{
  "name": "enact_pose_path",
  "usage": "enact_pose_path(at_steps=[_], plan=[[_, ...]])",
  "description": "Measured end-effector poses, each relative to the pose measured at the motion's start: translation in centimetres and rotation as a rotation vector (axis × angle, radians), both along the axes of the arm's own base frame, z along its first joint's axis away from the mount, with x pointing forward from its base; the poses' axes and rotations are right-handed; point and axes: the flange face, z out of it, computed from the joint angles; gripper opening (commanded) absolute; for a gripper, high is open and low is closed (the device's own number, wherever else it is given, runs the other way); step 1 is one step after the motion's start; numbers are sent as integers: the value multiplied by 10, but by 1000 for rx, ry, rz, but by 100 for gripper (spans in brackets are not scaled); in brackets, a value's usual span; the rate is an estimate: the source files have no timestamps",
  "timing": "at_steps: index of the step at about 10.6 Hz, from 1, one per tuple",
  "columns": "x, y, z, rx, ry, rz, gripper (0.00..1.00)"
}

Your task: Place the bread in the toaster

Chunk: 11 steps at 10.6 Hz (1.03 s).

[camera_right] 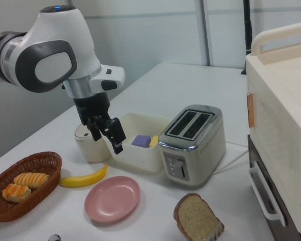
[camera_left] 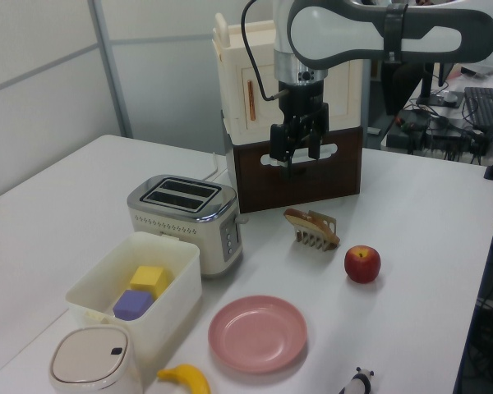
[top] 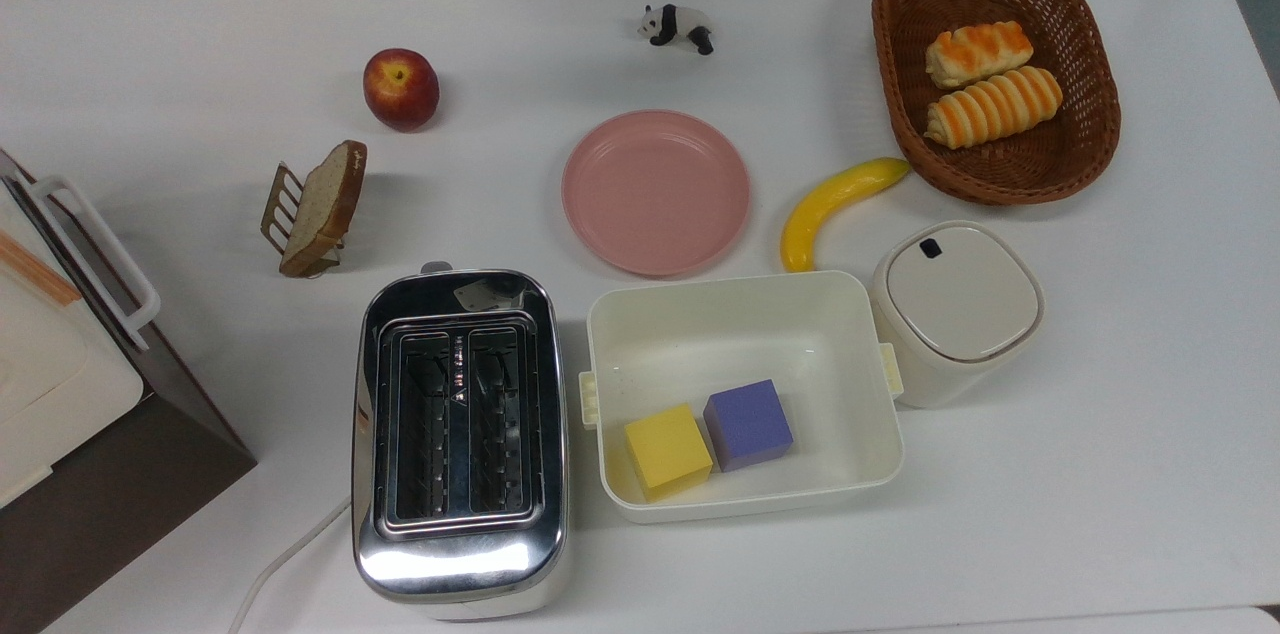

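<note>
Jaws standing apart, empty, gripper [camera_right: 107,134] hanging above table; bread [top: 325,206] leaning in rack [top: 283,207], likely soft, light; gripping gently across crust edges seems wisest.

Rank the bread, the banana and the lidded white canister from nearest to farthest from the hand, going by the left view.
Measured from the hand:
1. The bread, in its rack on the table just below the hand.
2. The banana, at the left view's bottom edge, past the pink plate.
3. The canister, at the left view's bottom left corner.
</note>
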Motion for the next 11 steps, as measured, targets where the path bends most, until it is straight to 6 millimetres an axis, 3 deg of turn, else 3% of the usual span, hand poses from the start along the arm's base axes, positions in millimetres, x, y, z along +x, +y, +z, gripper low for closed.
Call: enact_pose_path(at_steps=[11], plan=[[3, 1, -5, -1, 8, 30, 100]])
